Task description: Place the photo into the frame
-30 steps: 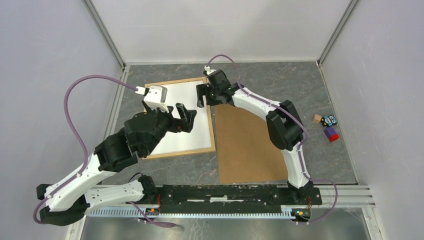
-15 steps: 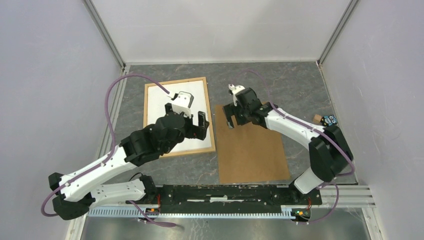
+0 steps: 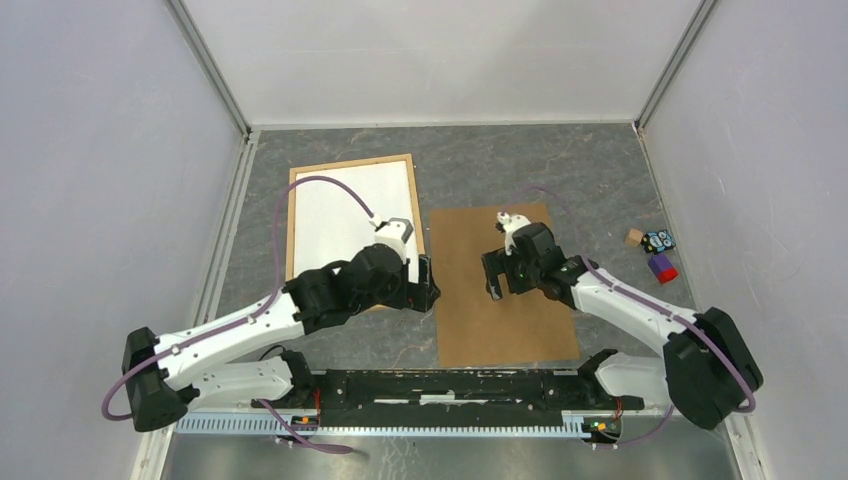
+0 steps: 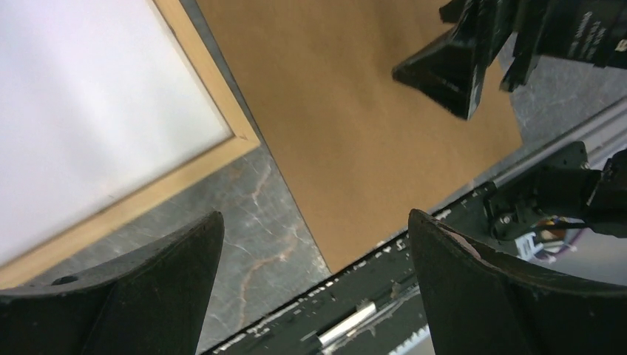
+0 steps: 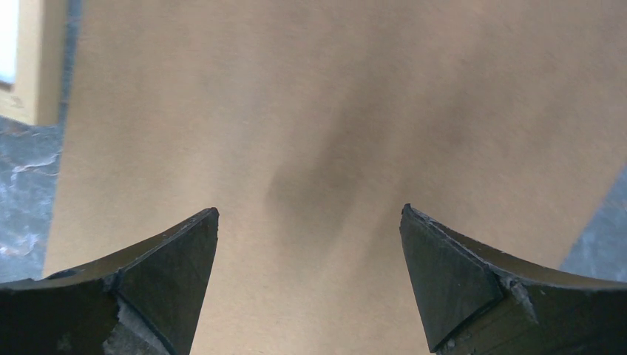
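Frame [image 3: 350,163] lies flat on the grey surface [image 3: 560,170], left of centre in the overhead view, a white sheet [image 3: 340,220] filling it. Left gripper [image 3: 428,285] hovers released and empty by its lower right corner; right gripper [image 3: 497,280] hangs released over the brown board [image 3: 500,325].

Even, soft lighting; wrist views slightly blurred.

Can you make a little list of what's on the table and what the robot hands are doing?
frame: lying flat, left side
white sheet: inside frame, no picture showing
brown board: flat, right of frame
left gripper: open, empty, above frame's near corner
right gripper: open, empty, over board
toys: far right edge
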### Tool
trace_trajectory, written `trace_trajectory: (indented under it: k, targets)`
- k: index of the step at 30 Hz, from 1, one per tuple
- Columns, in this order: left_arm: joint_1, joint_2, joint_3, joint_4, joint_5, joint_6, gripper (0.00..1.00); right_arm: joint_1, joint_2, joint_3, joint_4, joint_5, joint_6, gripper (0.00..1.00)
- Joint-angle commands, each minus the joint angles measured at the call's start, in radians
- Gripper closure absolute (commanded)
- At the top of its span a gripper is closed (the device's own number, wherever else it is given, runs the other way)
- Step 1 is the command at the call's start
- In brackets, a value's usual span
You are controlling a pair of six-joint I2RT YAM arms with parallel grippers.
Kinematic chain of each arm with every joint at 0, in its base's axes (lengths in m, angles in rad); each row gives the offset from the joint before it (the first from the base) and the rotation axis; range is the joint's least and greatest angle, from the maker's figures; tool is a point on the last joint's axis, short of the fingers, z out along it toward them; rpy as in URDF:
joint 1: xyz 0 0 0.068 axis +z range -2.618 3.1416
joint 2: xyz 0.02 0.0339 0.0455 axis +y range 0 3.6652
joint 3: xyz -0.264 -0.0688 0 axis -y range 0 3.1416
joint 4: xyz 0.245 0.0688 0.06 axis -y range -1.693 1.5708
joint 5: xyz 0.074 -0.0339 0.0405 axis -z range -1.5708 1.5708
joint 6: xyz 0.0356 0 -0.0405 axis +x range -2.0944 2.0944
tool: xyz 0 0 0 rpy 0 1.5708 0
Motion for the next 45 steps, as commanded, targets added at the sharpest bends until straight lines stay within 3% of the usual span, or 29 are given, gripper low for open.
trace_trajectory:
  k: [1, 8, 12, 16, 25, 38, 45]
  targets:
    - [0.016, 0.035, -0.022, 0.071, 0.135, -0.15, 0.0, -0.069, -0.095, -0.087, 0.081, 0.064, 0.054, 0.02]
    - [0.061, 0.071, -0.14, 0.22, 0.314, -0.272, 0.0, -0.252, -0.152, -0.158, 0.093, 0.027, 0.078, 0.02]
    - [0.062, 0.081, -0.248, 0.423, 0.408, -0.364, 0.0, -0.363, -0.135, -0.145, 0.051, 0.009, 0.062, 0.02]
    - [0.058, 0.108, -0.291, 0.512, 0.416, -0.393, 0.0, -0.437, -0.134, -0.158, 0.055, -0.034, 0.051, 0.02]
    - [0.055, 0.211, -0.34, 0.554, 0.313, -0.408, 0.0, -0.481, -0.106, -0.17, 0.046, -0.04, 0.021, 0.02]
    - [0.063, 0.387, -0.359, 0.701, 0.321, -0.499, 0.0, -0.534, -0.041, -0.244, 0.104, -0.236, -0.012, 0.02]
    - [0.086, 0.478, -0.344, 0.819, 0.395, -0.528, 0.0, -0.534, -0.028, -0.295, 0.117, -0.326, -0.025, 0.02]
